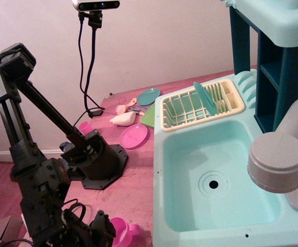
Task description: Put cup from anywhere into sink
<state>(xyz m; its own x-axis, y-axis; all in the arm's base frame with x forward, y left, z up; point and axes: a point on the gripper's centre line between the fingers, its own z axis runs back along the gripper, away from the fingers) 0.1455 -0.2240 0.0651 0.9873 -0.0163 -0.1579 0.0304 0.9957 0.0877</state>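
Dim, warm pinkish light tints the whole scene, with soft grainy focus and the grey faucet (278, 162) blurred up close.

Cream-yellow dish rack (203, 107), holding 1 upright teal plate (204, 98). Flat round pink plate (133, 136) on the desk (133, 180). Teal plate (148, 96) farther back. Green tray (148, 118) beside the rack. White bottle (123, 119) lying on its side. Pale pink cup (85, 127) near the black base. Grey faucet (280, 154). Camera (95, 5) on stand.
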